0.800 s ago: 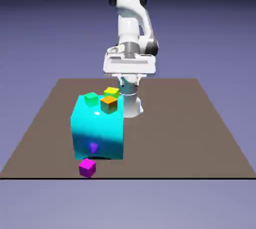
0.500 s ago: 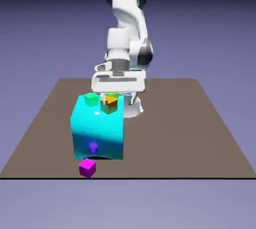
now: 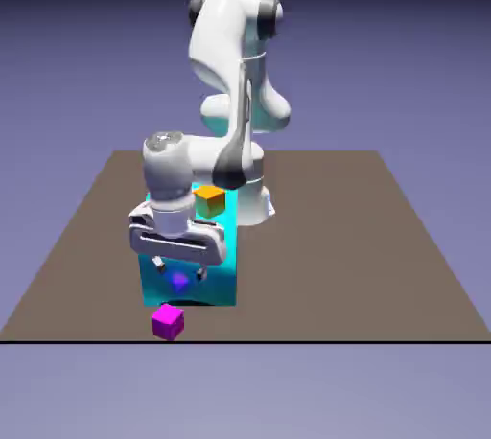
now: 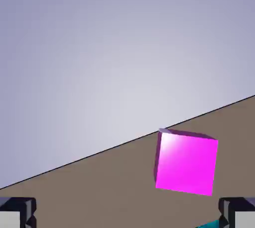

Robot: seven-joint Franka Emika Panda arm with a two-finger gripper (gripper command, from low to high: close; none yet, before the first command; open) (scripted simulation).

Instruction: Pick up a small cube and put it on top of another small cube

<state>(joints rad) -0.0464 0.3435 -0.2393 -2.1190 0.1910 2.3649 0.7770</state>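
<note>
cubes (image 3: 168, 322) (image 3: 209, 201): 2 visible | block (image 3: 216, 286): 1 | table (image 3: 345, 255): 1 | arm (image 3: 219, 39): 1

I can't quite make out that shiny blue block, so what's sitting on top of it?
An orange cube shows on top of the cyan block. The robot's hand and arm cover much of the rest.

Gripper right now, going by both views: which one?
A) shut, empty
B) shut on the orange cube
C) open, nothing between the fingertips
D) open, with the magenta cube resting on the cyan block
C: the gripper shows its two fingertips wide apart at the hand view's bottom edge with nothing held between them, and the magenta cube sits on the table.
</note>
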